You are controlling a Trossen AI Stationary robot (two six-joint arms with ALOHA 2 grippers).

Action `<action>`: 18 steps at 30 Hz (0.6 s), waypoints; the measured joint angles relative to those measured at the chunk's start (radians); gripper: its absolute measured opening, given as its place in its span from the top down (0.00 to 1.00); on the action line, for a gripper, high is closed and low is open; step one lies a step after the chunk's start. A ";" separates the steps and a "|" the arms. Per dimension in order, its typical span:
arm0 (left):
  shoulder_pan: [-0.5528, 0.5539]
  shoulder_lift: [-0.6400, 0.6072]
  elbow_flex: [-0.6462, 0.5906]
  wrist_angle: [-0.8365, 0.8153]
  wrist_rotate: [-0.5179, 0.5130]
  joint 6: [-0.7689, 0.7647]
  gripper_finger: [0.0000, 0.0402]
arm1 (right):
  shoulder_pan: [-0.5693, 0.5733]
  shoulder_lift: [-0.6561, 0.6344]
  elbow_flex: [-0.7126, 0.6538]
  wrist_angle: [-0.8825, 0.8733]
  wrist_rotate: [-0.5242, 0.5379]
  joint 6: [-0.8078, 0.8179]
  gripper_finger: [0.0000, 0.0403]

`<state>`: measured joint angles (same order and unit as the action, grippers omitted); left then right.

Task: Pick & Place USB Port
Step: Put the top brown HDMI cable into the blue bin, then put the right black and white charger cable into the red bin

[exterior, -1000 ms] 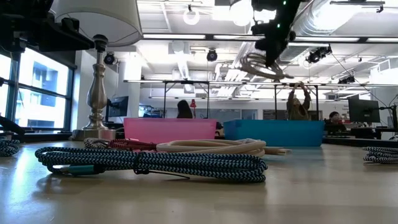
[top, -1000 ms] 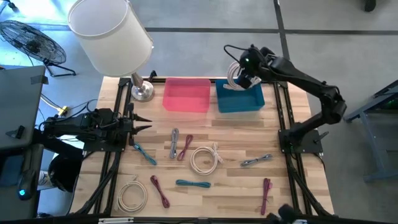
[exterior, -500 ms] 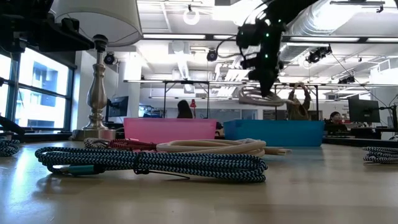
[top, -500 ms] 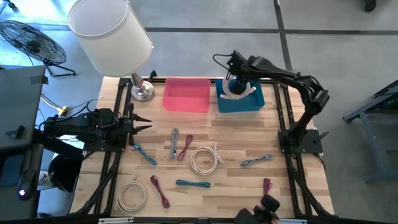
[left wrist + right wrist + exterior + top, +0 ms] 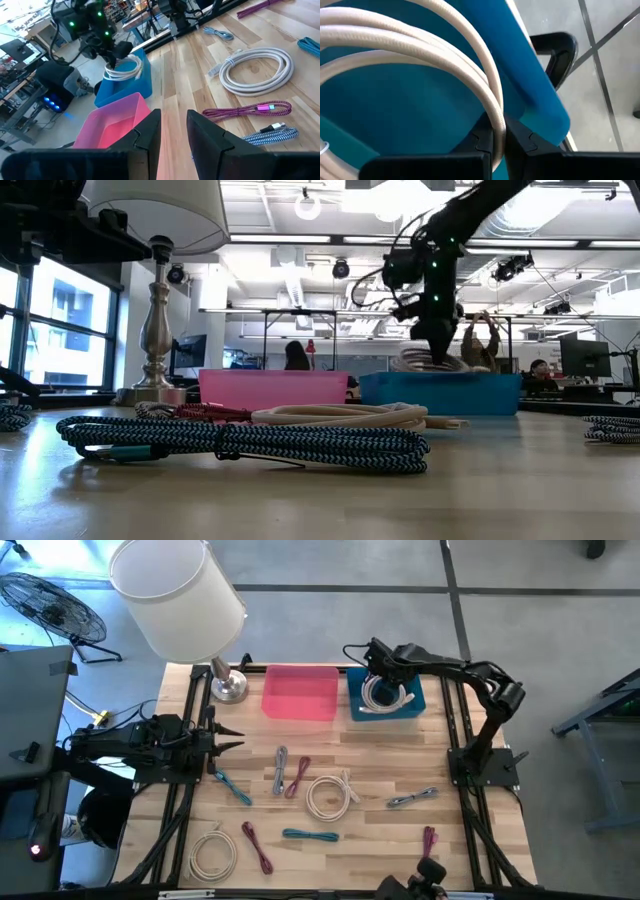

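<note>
A white coiled cable (image 5: 384,696) hangs inside the outline of the blue bin (image 5: 388,718) at the far right, held by my right gripper (image 5: 377,676), which is shut on it. In the low view the coil (image 5: 430,363) sits at the bin's rim (image 5: 440,378) and its lower part is hidden behind the wall. The left wrist view shows the same coil (image 5: 122,70) over the blue bin (image 5: 125,92). My left gripper (image 5: 228,741) waits open at the table's left edge, with nothing between its fingers. My right gripper pinches several strands of the white coil (image 5: 496,117) together between its two fingers. The fingers slant down from above and lie across the strands. The coil hangs below them into the blue bin. I cannot tell whether it touches the bin's floor.
A pink bin (image 5: 300,692) stands left of the blue one, and a lamp base (image 5: 229,686) stands at the far left. Several coiled cables lie on the wooden top, among them a white one (image 5: 328,796), another white one (image 5: 212,852) and a teal one (image 5: 311,835).
My right gripper has come down from high above the blue bin and tipped more steeply downward, staying shut. The white coil has come down with it, from well above the rim to inside the bin.
</note>
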<state>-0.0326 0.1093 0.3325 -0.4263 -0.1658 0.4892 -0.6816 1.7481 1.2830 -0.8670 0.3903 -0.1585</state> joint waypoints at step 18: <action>0.000 0.000 0.000 0.000 -0.002 0.000 0.78 | 0.058 -0.007 -0.062 0.087 0.124 -0.089 0.54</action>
<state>-0.0328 0.1091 0.3325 -0.4263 -0.1679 0.4892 -0.6235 1.7410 1.2209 -0.7804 0.5143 -0.2474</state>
